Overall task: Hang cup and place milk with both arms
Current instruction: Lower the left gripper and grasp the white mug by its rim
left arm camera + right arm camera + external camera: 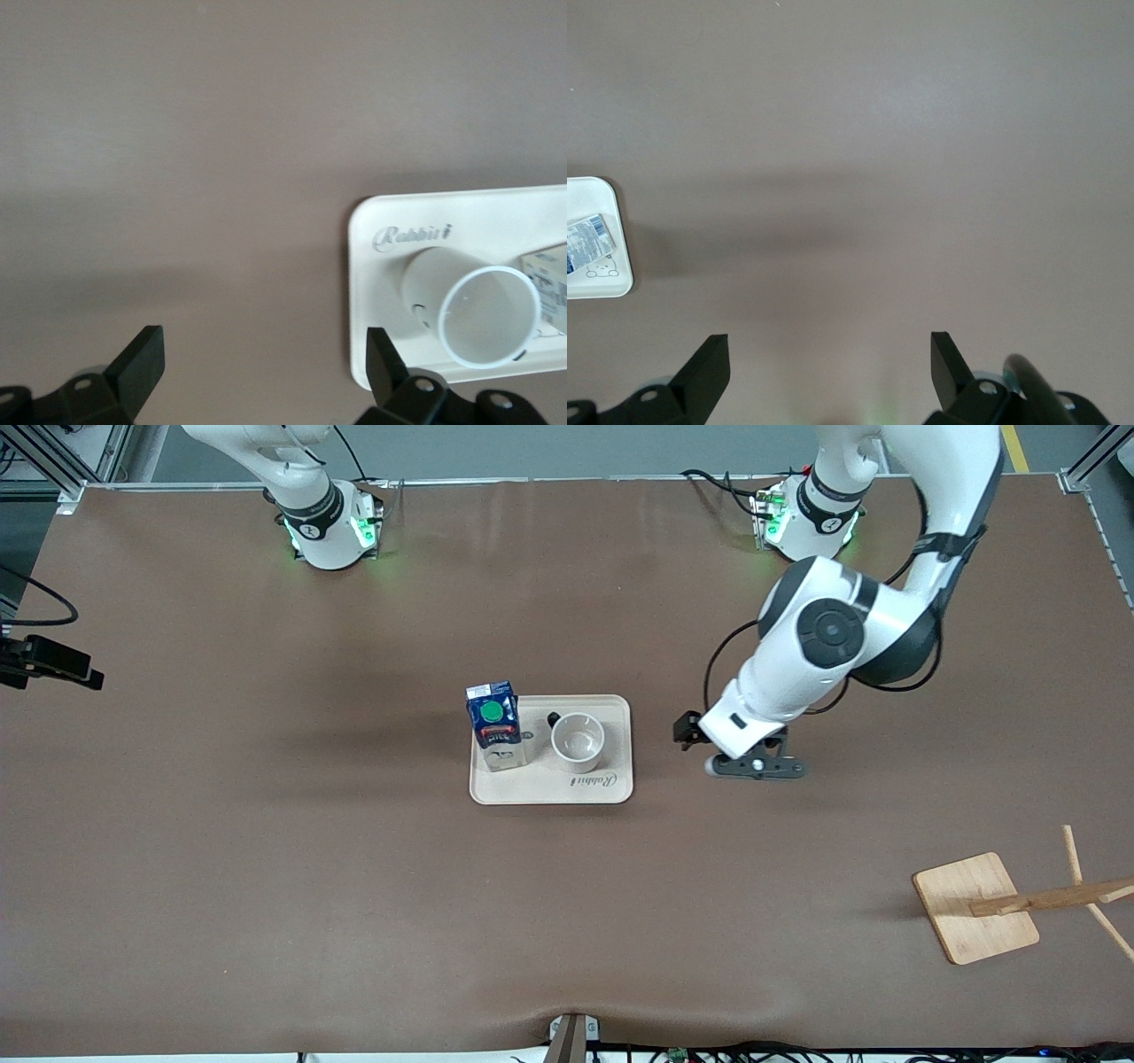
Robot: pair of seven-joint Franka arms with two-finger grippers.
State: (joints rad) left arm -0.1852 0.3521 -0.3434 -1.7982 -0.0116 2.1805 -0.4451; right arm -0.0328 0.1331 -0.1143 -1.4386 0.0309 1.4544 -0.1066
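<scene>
The cup (578, 742) stands upright on a beige tray (567, 790) in the middle of the table, mouth up, its dark handle toward the robots' bases. The milk (494, 724) stands on the same tray beside the cup, toward the right arm's end. My left gripper (757, 769) hangs open and empty over bare table off the tray's edge, toward the left arm's end. Its wrist view shows the left gripper (264, 347), the cup (478, 312), the milk (549, 285) and the tray (365, 266). My right gripper (830, 351) is open over bare table, with the tray (622, 282) and milk (585, 241) at the view's edge.
A wooden rack with a square base (974, 911) and slanted pegs (1083, 887) stands near the front camera at the left arm's end. The black thing jutting in high over the table is my right gripper, on the right arm's end. Brown tabletop surrounds the tray.
</scene>
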